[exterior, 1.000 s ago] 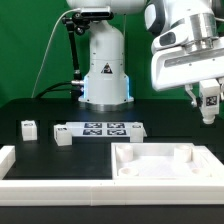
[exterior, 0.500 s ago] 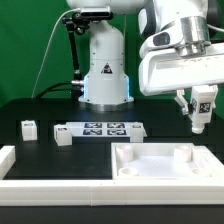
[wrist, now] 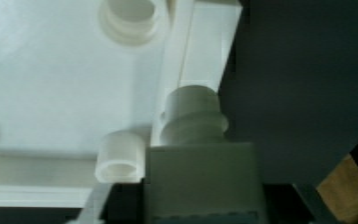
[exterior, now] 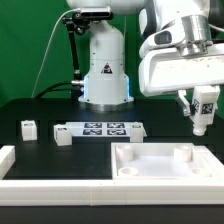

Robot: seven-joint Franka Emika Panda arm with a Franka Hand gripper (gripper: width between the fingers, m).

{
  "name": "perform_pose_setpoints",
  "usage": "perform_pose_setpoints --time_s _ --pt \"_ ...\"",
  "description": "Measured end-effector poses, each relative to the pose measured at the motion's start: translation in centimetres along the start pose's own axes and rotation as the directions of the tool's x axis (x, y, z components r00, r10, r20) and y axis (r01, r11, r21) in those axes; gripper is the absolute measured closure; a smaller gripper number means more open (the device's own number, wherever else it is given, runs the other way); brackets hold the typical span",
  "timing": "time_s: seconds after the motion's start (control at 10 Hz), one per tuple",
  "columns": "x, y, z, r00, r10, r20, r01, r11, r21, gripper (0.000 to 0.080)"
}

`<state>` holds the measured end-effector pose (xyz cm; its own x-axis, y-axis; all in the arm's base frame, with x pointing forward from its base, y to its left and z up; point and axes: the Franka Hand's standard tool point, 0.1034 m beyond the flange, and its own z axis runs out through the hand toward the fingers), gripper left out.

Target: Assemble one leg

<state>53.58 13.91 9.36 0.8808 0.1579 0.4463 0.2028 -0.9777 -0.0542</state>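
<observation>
My gripper (exterior: 200, 114) is shut on a leg (exterior: 203, 108), a small white post with a black-and-white tag on its side. It holds the leg tilted in the air above the far right corner of the large white tray-shaped piece (exterior: 160, 168). In the wrist view the leg (wrist: 197, 125) points down beside the tray's rim (wrist: 190, 55), next to a round socket post (wrist: 123, 152). The gripper (wrist: 202, 197) grips the leg's upper end, and its fingers are mostly hidden in shadow.
Two more white legs (exterior: 29, 127) (exterior: 63, 136) stand on the black table at the exterior view's left. The marker board (exterior: 105, 129) lies in the middle. A white L-shaped rail (exterior: 20, 168) runs along the front left. The robot base (exterior: 105, 70) stands behind.
The gripper with the leg has moved toward the exterior view's left and slightly down, closer to the tray's far right corner. Over the last half second it has hardly moved.
</observation>
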Motion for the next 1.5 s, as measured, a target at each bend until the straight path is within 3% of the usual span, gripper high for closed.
perform_pose_setpoints --time_s 0.2,0.5,0.8,1.0,1.2,1.5 --pt "2.3 1.2 1.7 0.999 -0.042 -0.024 0.042 0.999 -0.005 0.0509" --pt "3.9 2.1 3.5 0.995 -0.084 -0.050 0.084 0.996 -0.013 0.0509" --pt "3.9 2.2 3.6 0.995 -0.082 -0.050 0.081 0.997 -0.013 0.0509" --pt "3.9 3.2 4.4 0.995 -0.092 -0.046 0.092 0.996 -0.020 0.0509" --pt "4.9 3.7 5.0 0.995 -0.084 -0.048 0.083 0.996 -0.020 0.0509" --pt "5.0 4.0 5.3 0.995 -0.078 -0.054 0.077 0.997 -0.023 0.0509"
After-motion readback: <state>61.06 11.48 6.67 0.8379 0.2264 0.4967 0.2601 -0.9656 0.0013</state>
